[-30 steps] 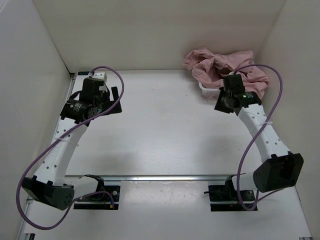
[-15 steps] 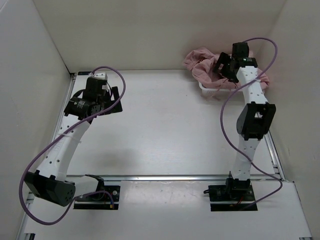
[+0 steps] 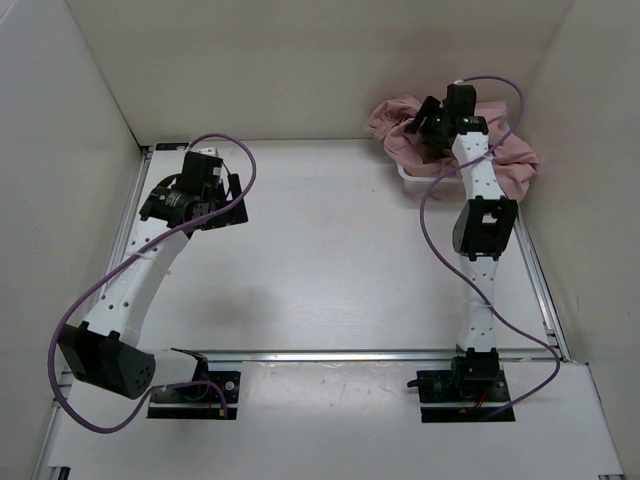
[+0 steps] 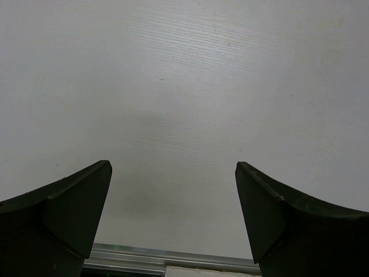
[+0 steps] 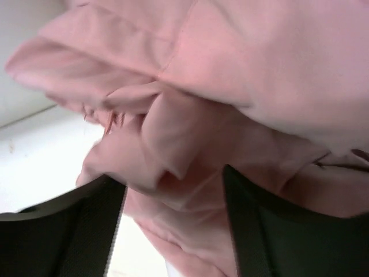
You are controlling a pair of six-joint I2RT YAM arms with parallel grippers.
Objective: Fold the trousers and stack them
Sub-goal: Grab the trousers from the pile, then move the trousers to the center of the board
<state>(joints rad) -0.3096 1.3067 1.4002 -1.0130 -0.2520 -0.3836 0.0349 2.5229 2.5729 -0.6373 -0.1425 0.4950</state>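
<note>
Crumpled pink trousers [image 3: 395,125] lie heaped over a white basket [image 3: 411,177] in the far right corner of the table [image 3: 330,260]. The right gripper [image 5: 173,187], on an arm stretched far forward, has its fingers parted around a fold of cloth without pinching it. The left gripper [image 4: 173,190], on a bent arm, hangs wide open and holds nothing above the white table. White walls [image 3: 300,60] enclose the space.

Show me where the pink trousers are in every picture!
Top external: trousers bunched in the far right corner, at the right gripper.
Left wrist: not in it; only the table shows.
Right wrist: trousers fill most of the picture, just past the right gripper.
Shared landmark: the right gripper, in top and right wrist views.
</note>
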